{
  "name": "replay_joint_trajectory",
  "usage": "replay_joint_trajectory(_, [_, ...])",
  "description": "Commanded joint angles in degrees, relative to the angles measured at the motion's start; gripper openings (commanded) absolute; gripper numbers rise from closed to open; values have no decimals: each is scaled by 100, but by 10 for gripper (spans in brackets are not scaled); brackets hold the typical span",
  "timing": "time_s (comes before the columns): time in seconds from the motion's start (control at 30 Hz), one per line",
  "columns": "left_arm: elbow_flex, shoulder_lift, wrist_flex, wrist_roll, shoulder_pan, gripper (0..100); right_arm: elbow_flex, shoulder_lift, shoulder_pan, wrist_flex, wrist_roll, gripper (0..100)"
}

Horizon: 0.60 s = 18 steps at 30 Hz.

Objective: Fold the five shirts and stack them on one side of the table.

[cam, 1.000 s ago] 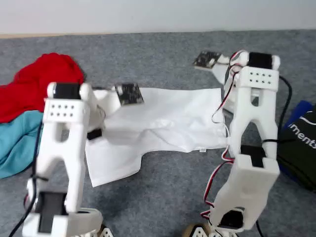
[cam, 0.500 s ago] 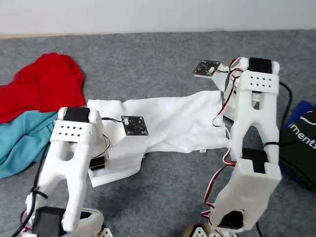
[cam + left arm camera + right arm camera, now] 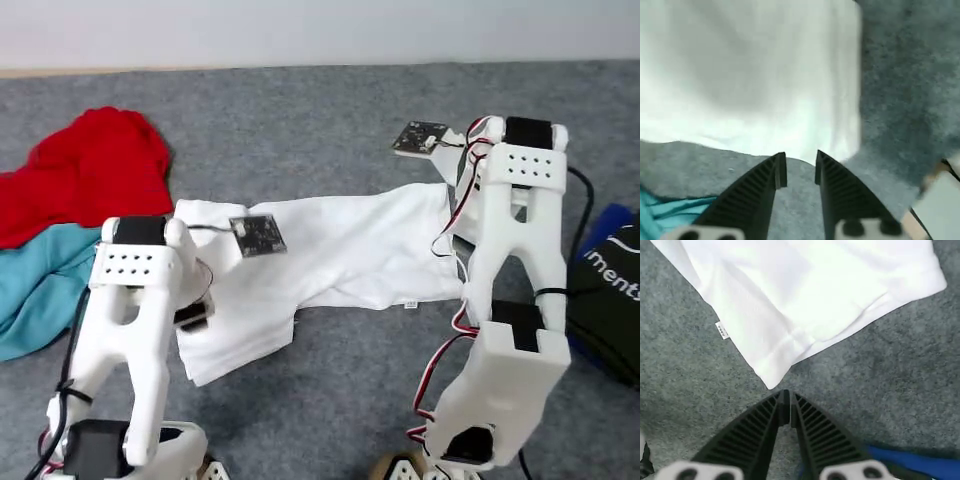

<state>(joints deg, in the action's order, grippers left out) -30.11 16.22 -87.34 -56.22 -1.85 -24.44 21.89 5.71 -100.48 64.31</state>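
Note:
A white shirt lies spread across the middle of the grey table, with creases and a flap turned toward the front left. My left arm stands over the shirt's left end. The left gripper hovers at the hem of the white shirt, slightly open with only grey surface between its tips. My right arm stands at the shirt's right end. The right gripper is shut on nothing, just off a corner of the white shirt.
A red shirt is bunched at the far left, with a teal shirt in front of it. A dark shirt on blue fabric lies at the right edge. Bare grey table runs along the back.
My left arm dropped and drew back toward the table's front, and the shirt's far left edge came forward with it. The right arm barely shifted.

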Motion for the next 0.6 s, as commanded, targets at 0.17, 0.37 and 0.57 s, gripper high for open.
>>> replay_joint_trajectory(0.17, [189,-281,2497,2295,-114,42,0,-365,84,-233,-290,10])
replay_joint_trajectory(0.37, [611,-1679,2927,2822,-123,36,0,-365,84,-233,-545,10])
replay_joint_trajectory(0.57, [1780,-2989,2927,2822,-413,36,0,-365,84,-233,-703,10])
